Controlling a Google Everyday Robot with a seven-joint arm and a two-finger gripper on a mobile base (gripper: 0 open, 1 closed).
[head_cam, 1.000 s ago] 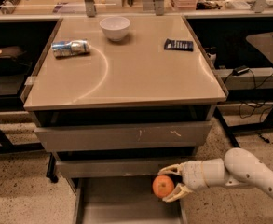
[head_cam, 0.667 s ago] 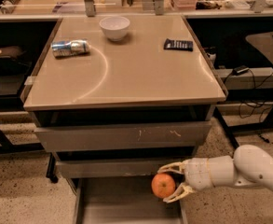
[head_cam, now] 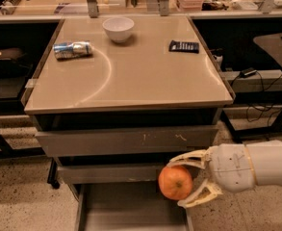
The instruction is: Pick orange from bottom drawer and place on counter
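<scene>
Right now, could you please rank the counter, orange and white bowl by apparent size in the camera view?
Largest: counter; orange, in the pincer at lower right, and white bowl look alike; orange sits nearer.

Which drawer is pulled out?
The bottom drawer, the lowest tray; both drawers above are shut. The end effector holds the orange over its right side.

We can read no text, number or sign here. The can [head_cam: 72, 49] lying on the counter [head_cam: 131, 81] has a blue and silver print, but its letters are not legible to us. The dark packet [head_cam: 184, 46] shows only small pale marks. The gripper [head_cam: 177, 182], at the lower right, holds the orange [head_cam: 173, 185] over the bottom drawer [head_cam: 131, 213] and shows no readable marking.
</scene>
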